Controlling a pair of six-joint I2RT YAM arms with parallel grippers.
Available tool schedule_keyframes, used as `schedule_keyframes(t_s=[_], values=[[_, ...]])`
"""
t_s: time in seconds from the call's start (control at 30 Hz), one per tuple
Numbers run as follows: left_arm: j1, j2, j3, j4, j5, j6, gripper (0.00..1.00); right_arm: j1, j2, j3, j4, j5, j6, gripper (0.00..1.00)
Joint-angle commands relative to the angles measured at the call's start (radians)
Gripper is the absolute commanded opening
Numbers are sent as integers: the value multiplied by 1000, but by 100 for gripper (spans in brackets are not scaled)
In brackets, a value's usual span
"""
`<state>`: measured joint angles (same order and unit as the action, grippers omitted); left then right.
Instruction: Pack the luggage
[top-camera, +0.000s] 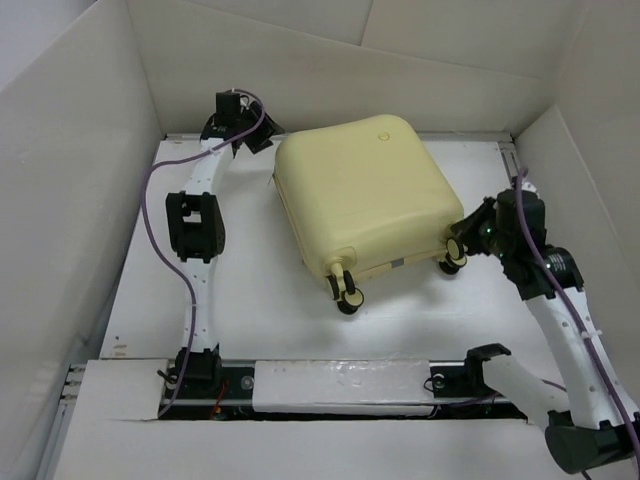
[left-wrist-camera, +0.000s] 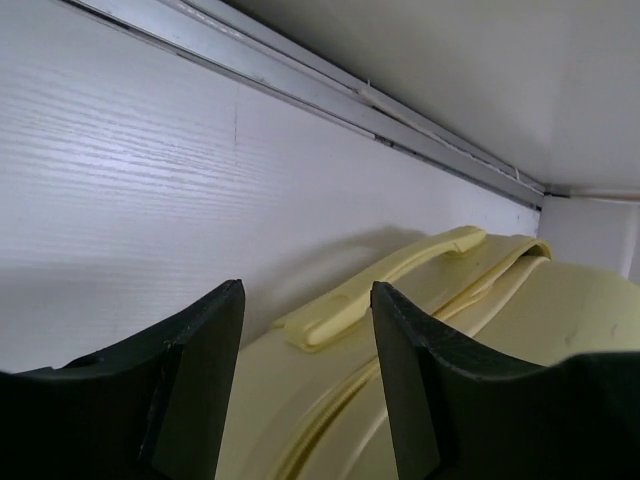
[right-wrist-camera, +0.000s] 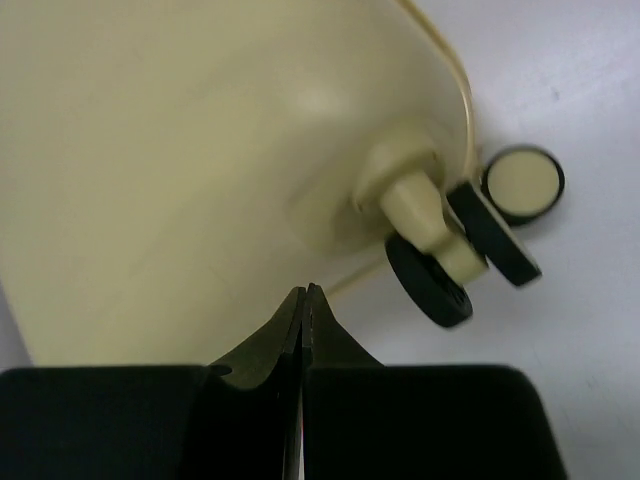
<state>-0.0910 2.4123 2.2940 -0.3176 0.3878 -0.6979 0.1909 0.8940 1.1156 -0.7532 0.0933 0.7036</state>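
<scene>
**Top external view.** The pale yellow hard-shell suitcase with rounded corners lies flat on the white table, both shell halves together. No loose articles are visible outside it, so filling looks complete. Whether the seam is fastened cannot be told. The left gripper sits just beside the case's far-left corner. The right gripper is at the near-right corner, by the cream-and-black caster wheels.

**Left wrist view.** The left gripper has its fingers apart and is holding nothing. The suitcase lies ahead of and below them, and its moulded yellow handle shows through the gap (contact not evident).

**Right wrist view.** The right gripper has its fingers pressed together on nothing. The suitcase shell fills the space directly ahead of the tips, very near. The caster wheels are ahead and to the right.

**Finding.** What remains, in my judgement, is securing or repositioning the case.
</scene>
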Motion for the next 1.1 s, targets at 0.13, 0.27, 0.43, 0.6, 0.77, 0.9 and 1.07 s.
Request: schedule_keyframes(t_s=[0.13, 0.27, 0.43, 0.6, 0.77, 0.9, 1.07], values=[[-1, 56, 68, 236, 268, -55, 50, 111, 6, -181, -164, 13, 68, 0], [-12, 59, 20, 245, 313, -5, 50, 111, 141, -183, -43, 6, 41, 0], [-70, -74, -180, 245, 298, 72, 44, 87, 325, -71, 148, 72, -58, 0], [-133, -298, -543, 276, 229, 94, 35, 78, 528, 22, 420, -68, -154, 0], [-144, -551, -1000, 319, 186, 55, 29, 119, 735, 237, 420, -226, -191, 0], [-196, -815, -1241, 298, 142, 43, 27, 179, 859, 381, 396, -323, -233, 0], [-329, -1045, -1450, 275, 85, -9, 27, 231, 1020, 623, 272, -365, -285, 0]])
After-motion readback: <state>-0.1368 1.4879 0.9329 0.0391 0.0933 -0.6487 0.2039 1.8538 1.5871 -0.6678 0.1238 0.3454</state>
